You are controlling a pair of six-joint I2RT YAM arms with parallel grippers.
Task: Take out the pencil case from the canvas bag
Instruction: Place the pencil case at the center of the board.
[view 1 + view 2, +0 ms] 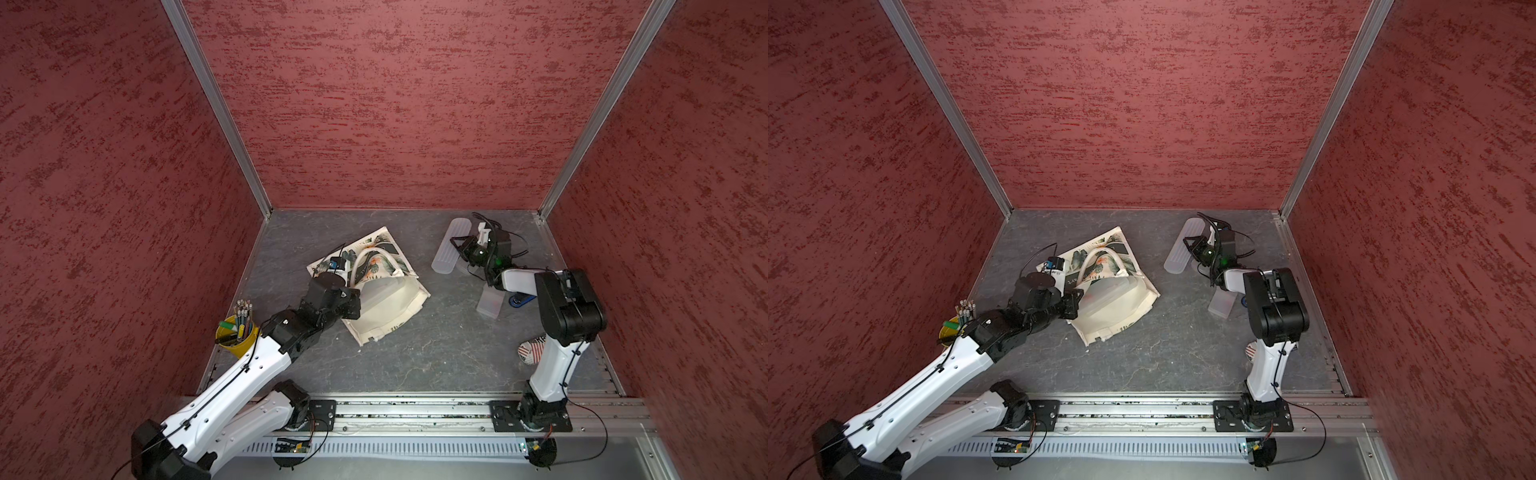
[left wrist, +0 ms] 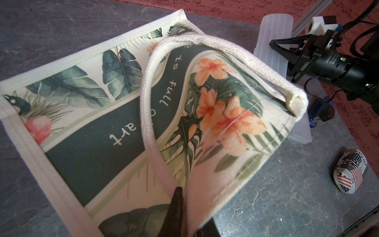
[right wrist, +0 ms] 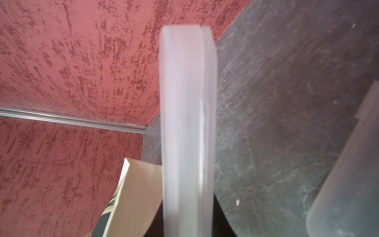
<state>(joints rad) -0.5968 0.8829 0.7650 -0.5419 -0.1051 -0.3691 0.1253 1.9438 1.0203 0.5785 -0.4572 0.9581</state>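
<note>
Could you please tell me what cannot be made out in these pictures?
Canvas bag interior: mostly hidden by its wall, both top views.
Left gripper: one finger covered by fabric, left wrist view.
Blue object: mostly behind the right arm, both top views.
Pencil case: blurred, right wrist view.

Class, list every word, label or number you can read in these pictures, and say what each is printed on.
"is full o… art": white script on the dark green band of the canvas bag; its handle hides the letters between.
Flag-patterned ball: lettering too blurred to read.
Black wrist housing of the right arm: white print too small to read.
No other readable text.
</note>
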